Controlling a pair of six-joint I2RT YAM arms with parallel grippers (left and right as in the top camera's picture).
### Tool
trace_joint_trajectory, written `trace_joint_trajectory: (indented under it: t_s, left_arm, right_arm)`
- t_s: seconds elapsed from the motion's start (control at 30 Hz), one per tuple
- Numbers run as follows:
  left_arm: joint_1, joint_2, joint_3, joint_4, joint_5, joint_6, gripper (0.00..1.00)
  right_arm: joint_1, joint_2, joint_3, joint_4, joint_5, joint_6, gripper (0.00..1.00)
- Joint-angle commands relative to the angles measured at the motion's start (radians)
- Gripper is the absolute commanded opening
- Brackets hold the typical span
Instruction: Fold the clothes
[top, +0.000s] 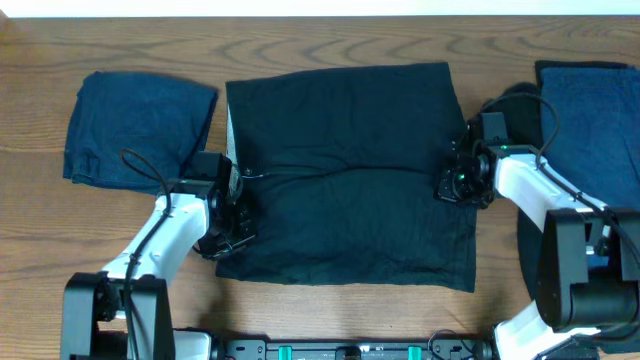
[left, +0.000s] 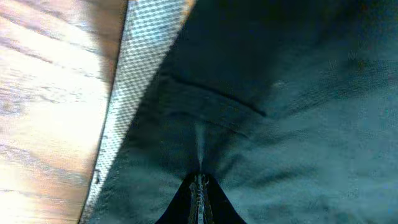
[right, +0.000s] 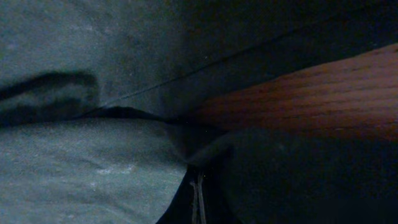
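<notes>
A black garment (top: 350, 170) lies spread flat in the middle of the table, with a crease running across its width. Its pale grey inner hem (left: 134, 81) shows along the left edge. My left gripper (top: 243, 192) sits at that left edge, jaws shut, and the black fabric (left: 261, 124) puckers toward its tips (left: 200, 182). At the garment's right edge my right gripper (top: 448, 187) is shut on a fold of the same fabric (right: 93, 168), its tips (right: 198, 190) dark and half buried in cloth.
A folded navy garment (top: 135, 130) lies at the far left. Another navy garment (top: 590, 115) lies at the far right, partly behind the right arm. Bare wooden table (top: 330, 40) surrounds them, and its far edge is close behind the black garment.
</notes>
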Motion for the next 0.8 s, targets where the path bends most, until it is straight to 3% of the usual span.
trace_joint_trajectory:
  t_s: [0.0,0.23,0.3,0.37,0.53,0.77]
  left_arm:
    - [0.002,0.009,-0.022,-0.026,-0.062,0.018,0.06]
    - [0.002,0.009,-0.022,-0.077,-0.069,0.018,0.06]
    - [0.002,0.009,-0.022,-0.077,-0.069,0.018,0.06]
    - [0.002,0.009,-0.021,-0.066,-0.069,0.029,0.06]
    - [0.002,-0.024,0.027,-0.064,-0.067,0.051,0.05]
    - [0.002,-0.188,0.094,-0.141,-0.030,0.051,0.07]
  right_arm:
    - [-0.020,0.096,-0.036,-0.037,0.208,0.030,0.01]
    - [-0.078,0.053,-0.034,-0.117,0.168,0.036,0.02]
    - [-0.089,0.034,-0.032,-0.120,0.128,0.036,0.07]
    - [-0.096,0.011,-0.019,-0.116,0.084,0.035,0.19]
    - [-0.096,-0.052,0.068,-0.146,0.011,0.019,0.34]
    - [-0.091,-0.180,0.193,-0.382,-0.007,0.027,0.39]
